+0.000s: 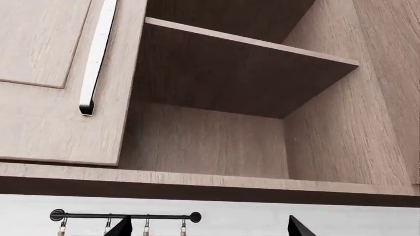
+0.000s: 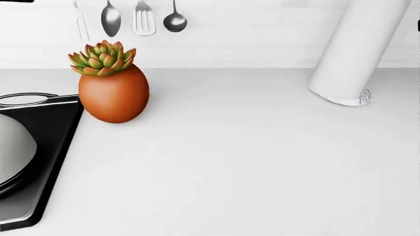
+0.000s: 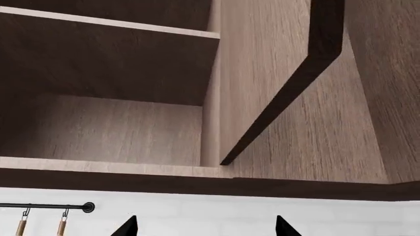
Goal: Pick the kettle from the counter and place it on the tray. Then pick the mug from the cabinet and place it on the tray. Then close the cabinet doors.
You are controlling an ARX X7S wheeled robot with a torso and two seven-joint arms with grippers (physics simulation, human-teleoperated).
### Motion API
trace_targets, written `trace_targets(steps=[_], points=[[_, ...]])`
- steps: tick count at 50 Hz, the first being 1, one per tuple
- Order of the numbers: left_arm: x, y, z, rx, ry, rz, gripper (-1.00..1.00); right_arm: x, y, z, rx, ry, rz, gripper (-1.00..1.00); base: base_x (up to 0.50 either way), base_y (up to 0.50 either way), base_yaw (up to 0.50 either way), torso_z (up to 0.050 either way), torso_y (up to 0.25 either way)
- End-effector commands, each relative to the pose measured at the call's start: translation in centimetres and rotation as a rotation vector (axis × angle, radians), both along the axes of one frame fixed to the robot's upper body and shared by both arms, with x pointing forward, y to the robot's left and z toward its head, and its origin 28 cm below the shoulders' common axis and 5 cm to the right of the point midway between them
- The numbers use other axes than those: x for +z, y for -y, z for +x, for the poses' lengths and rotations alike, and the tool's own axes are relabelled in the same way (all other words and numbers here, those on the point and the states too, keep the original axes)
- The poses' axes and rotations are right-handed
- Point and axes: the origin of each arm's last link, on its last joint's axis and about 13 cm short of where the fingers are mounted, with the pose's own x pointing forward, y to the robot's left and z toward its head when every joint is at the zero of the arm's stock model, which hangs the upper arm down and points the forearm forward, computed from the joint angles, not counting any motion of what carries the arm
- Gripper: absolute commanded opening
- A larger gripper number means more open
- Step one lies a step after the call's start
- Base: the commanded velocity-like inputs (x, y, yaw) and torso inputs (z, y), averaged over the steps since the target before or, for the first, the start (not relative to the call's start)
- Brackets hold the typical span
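Both wrist views look up into the wooden cabinet [image 1: 217,147], and its shelves [image 1: 236,73] show nothing on them. Its left door [image 1: 46,98], with a silver bar handle [image 1: 97,54], lies across the left half of the opening. The right door [image 3: 282,93] stands swung outward, seen edge-on. My left gripper [image 1: 210,228] and right gripper [image 3: 206,228] are open below the cabinet, holding nothing. In the head view the black tray [image 2: 46,142] lies on the counter [image 2: 249,162] at the left edge. A rounded white body [image 2: 13,147], probably the kettle, rests on the tray, cut off. The mug is out of view.
An orange egg-shaped succulent pot [image 2: 113,93] stands beside the tray's far corner. Spoons and a spatula [image 2: 143,19] hang on the white wall from a black rail [image 1: 125,215]. A white cylinder on the counter rises out of the head view at upper right.
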Motion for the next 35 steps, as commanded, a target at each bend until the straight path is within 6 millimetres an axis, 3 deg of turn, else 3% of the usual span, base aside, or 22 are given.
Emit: trace_targets(steps=[1, 6, 16, 23, 30, 35], points=[[-0.1, 0.0, 0.1, 0.0, -0.005, -0.001, 1.0, 0.1, 0.0, 0.0, -0.004, 0.003, -0.002, 1.0, 0.0, -0.5, 0.0, 0.0, 0.0], [-0.1, -0.1, 0.1, -0.001, -0.006, -0.005, 1.0, 0.2, 0.1, 0.0, -0.009, 0.007, 0.003, 1.0, 0.0, -0.44, 0.0, 0.0, 0.0], [-0.1, -0.1, 0.3, -0.002, -0.013, -0.011, 1.0, 2.1, 1.5, 0.6, -0.138, -0.014, 0.023, 1.0, 0.0, 0.0, 0.0, 0.0, 0.0], [-0.3, -0.1, 0.3, -0.006, -0.018, -0.012, 1.0, 3.8, 3.6, 0.8, -0.347, -0.056, 0.055, 1.0, 0.0, 0.0, 0.0, 0.0, 0.0], [-0.3, -0.1, 0.2, -0.008, -0.021, -0.015, 1.0, 3.9, 5.0, 1.4, -0.56, -0.071, 0.083, 1.0, 0.0, 0.0, 0.0, 0.0, 0.0], [-0.4, -0.2, 0.3, -0.008, -0.024, -0.018, 1.0, 4.1, 5.7, 1.3, -0.617, -0.049, 0.138, 1.0, 0.0, 0.0, 0.0, 0.0, 0.0]])
